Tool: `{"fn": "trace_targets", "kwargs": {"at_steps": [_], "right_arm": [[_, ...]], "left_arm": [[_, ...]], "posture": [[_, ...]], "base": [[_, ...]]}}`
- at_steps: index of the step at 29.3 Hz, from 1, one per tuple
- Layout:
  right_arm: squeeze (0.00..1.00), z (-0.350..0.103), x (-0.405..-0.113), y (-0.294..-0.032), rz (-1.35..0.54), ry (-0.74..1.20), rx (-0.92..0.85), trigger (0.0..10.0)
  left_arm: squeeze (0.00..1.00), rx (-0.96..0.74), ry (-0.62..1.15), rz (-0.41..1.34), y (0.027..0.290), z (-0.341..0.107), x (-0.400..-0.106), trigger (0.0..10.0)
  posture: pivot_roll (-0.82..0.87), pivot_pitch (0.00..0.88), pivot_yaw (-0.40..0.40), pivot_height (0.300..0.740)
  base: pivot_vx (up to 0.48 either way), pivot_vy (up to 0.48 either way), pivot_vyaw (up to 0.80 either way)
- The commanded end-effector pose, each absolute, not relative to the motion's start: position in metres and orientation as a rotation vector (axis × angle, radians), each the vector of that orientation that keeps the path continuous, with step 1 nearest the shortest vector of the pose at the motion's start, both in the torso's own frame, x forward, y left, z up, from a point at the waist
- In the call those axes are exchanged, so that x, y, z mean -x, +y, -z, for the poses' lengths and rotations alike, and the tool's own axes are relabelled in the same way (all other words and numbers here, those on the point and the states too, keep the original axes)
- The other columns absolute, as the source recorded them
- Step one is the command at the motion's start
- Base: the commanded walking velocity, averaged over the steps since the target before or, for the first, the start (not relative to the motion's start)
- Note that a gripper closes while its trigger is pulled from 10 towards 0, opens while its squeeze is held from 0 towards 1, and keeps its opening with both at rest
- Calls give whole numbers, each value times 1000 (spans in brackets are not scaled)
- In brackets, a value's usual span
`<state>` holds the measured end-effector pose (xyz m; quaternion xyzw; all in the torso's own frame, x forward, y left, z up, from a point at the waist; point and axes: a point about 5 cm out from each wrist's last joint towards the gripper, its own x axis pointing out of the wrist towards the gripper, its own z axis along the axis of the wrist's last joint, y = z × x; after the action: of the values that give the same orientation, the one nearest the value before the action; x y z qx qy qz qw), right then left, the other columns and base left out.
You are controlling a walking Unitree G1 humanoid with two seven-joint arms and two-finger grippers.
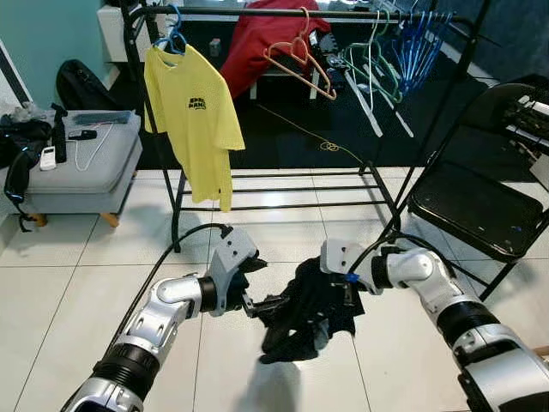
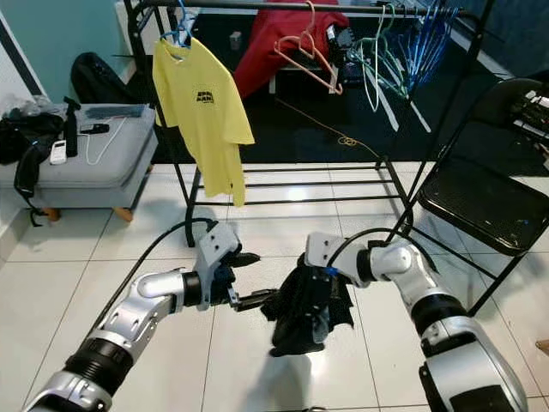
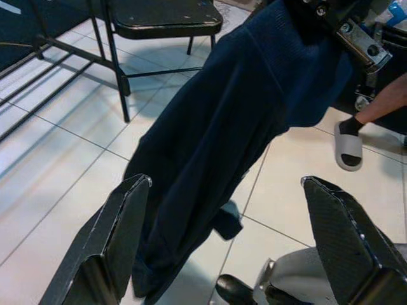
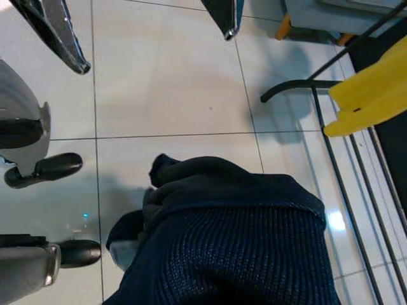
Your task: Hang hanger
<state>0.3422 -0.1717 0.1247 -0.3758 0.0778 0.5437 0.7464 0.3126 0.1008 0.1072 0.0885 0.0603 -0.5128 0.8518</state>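
Note:
A dark navy knitted garment [image 1: 309,313] hangs above the tiled floor, bunched and drooping, with my right gripper [image 1: 341,287] shut on its upper part; the fingers are buried in the cloth. My left gripper [image 1: 264,285] is open just left of the garment, its fingertips [image 3: 137,190] spread wide with the cloth [image 3: 210,152] beyond them. Behind stands a black clothes rack [image 1: 257,12]. On it hang a yellow T-shirt [image 1: 199,120] on a blue hanger, a bare pink hanger [image 1: 300,60], pale green hangers [image 1: 367,73] and several blue hangers [image 1: 418,43].
A black folding chair [image 1: 472,206] stands close on the right. A grey ottoman [image 1: 81,167] with a phone and remote sits at the left. A red garment [image 1: 262,43] lies behind the rack. A person's sandalled foot [image 3: 348,143] is nearby. The rack's low bars [image 1: 283,190] cross ahead.

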Motion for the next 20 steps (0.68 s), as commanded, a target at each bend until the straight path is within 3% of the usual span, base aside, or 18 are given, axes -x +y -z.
{"fn": "trace_targets", "kwargs": {"at_steps": [1, 3, 4, 7, 8, 16, 20], "right_arm": [[0, -130, -345, -171, -1181, 144, 821, 0], [0, -133, -348, -168, -1167, 138, 829, 0], [0, -135, -350, -164, -1165, 123, 811, 0], [0, -137, -351, -159, -1166, 107, 785, 0], [0, -137, -351, -155, -1179, 97, 782, 0], [0, -145, -352, -141, -1228, 52, 760, 0], [0, -149, -353, -139, -1246, 37, 756, 0]], "left_arm": [[1000, -198, 134, 1073, 100, -109, -313, 10000], [1000, -205, 135, 1003, 98, -113, -319, 10000], [192, -215, 133, 967, 97, -115, -323, 10000], [192, -224, 132, 939, 95, -117, -325, 10000], [0, -211, 134, 953, 91, -116, -325, 10000], [0, -214, 181, 1043, 81, -109, -319, 10000], [0, -135, 196, 1120, 77, -111, -313, 10000]], "posture": [[-48, 116, -29, 740], [-50, 115, -30, 740], [-49, 115, -32, 740], [-49, 115, -32, 740], [-49, 112, -33, 740], [-52, 102, -30, 740], [-54, 99, -30, 740]], "base": [[0, 0, 0], [0, 0, 0], [0, 0, 0], [0, 0, 0], [0, 0, 0], [0, 0, 0], [0, 0, 0]]}}
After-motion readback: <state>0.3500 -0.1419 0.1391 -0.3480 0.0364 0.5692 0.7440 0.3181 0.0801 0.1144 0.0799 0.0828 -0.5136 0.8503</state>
